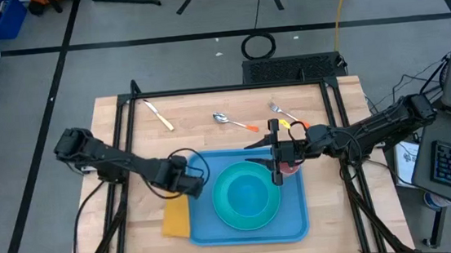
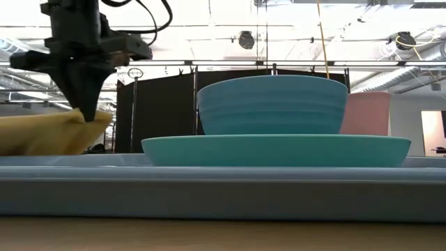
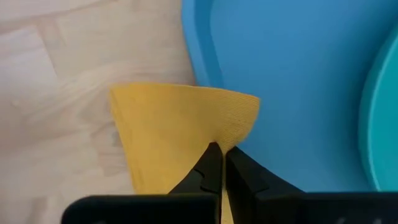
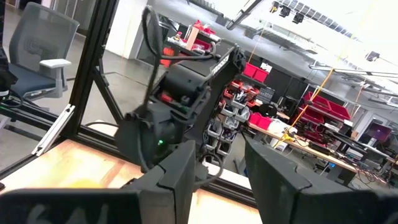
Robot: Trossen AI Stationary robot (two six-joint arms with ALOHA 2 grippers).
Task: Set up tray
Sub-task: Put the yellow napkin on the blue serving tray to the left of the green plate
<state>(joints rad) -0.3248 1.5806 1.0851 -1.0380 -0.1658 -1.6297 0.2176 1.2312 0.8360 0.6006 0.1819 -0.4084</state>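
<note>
The blue tray point(image 1: 295, 219) lies at the middle of the table and carries a teal plate point(image 1: 276, 212) with a teal bowl point(image 2: 272, 104) on it. A pink cup point(image 1: 292, 167) stands at the tray's far right corner. My left gripper point(image 1: 196, 181) is shut on the yellow-orange napkin point(image 1: 176, 218), which lies just left of the tray. My right gripper point(image 1: 267, 157) is open and empty; it hovers over the tray's far right part, beside the cup, with its fingers pointing toward the left arm point(image 4: 180, 99). My left gripper pinches the napkin between its two shut fingers at its far edge point(image 3: 214, 138), near the corner beside the tray's rim. The fingers come from above, pointing down. That end is raised point(image 2: 90, 120), and the napkin slopes down from it, its near part point(image 1: 175, 225) on the table.
A yellow-handled knife point(image 1: 159, 116), an orange-handled spoon point(image 1: 235, 122) and a fork point(image 1: 283, 111) lie on the wooden table beyond the tray. The black frame rails point(image 1: 127, 127) run along the table's left and right sides.
</note>
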